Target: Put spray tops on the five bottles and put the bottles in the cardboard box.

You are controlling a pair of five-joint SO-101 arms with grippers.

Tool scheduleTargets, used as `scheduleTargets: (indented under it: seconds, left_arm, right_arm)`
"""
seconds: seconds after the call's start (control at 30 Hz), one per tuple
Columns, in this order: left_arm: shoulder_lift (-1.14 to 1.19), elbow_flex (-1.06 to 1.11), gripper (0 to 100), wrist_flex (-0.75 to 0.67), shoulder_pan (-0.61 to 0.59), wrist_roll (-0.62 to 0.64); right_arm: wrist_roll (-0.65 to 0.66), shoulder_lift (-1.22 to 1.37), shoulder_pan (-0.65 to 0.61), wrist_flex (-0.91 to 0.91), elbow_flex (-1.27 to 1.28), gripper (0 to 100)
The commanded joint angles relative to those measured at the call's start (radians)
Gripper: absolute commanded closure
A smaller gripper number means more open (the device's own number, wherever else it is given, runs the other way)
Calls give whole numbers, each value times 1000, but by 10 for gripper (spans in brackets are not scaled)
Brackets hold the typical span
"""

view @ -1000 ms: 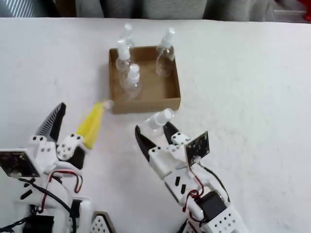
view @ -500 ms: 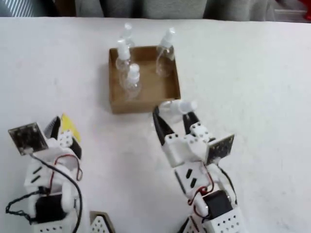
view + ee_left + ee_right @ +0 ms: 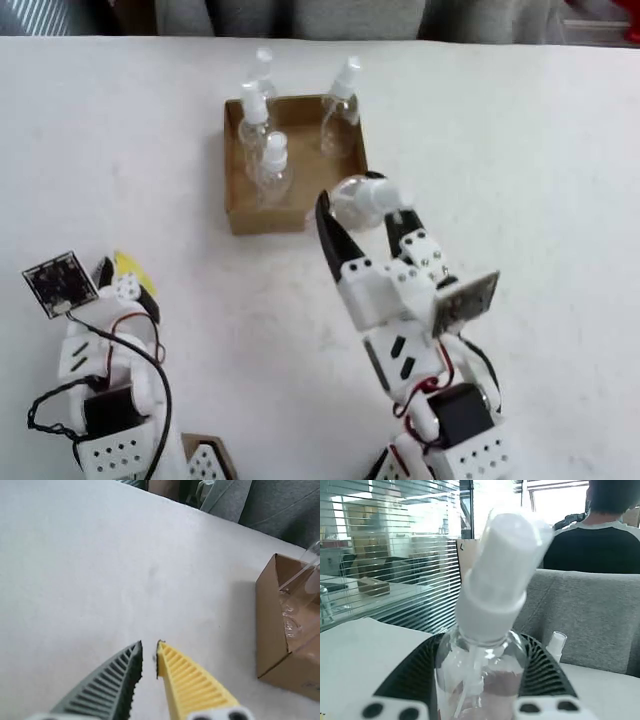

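Observation:
My right gripper point(image 3: 362, 215) is shut on a clear bottle point(image 3: 362, 198) with a white spray top, held tilted over the near right corner of the cardboard box point(image 3: 300, 212). In the right wrist view the bottle point(image 3: 487, 645) sits between the black fingers point(image 3: 412, 672). Four capped bottles stand in the box point(image 3: 253, 115) point(image 3: 272, 170) point(image 3: 340, 110). One of them point(image 3: 262, 68) stands in its far left corner. My left gripper point(image 3: 118, 272) point(image 3: 149, 656) is low at the near left, shut and empty, well apart from the box point(image 3: 280, 630).
White tabletop point(image 3: 520, 150) lies all round the box, with wide free room left and right. A grey seat back point(image 3: 590, 620) and a person's back show beyond the table's far edge.
The right gripper has carried its bottle forward and up to the box's near right corner. The left arm has pulled back toward its base, and its gripper has gone from open to shut.

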Motion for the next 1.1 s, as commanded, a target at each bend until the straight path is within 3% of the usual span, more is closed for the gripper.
scheduleTargets:
  seconds: [0.0,0.3,0.53,0.77,1.07]
  left_arm:
    - [-7,-2,924,34,8,2]
    - [-7,-2,921,172,200,-3]
    - [-5,-2,924,178,200,-212]
    - [-5,-2,924,180,200,-212]
    - [-5,-2,924,180,200,-218]
  right_arm:
    - [6,183,12,-68,-150,981]
    - [12,438,45,-214,-244,981]
    - [12,645,131,-392,-252,981]
    - [14,854,137,-561,-262,981]
    - [14,1124,156,-630,-416,981]
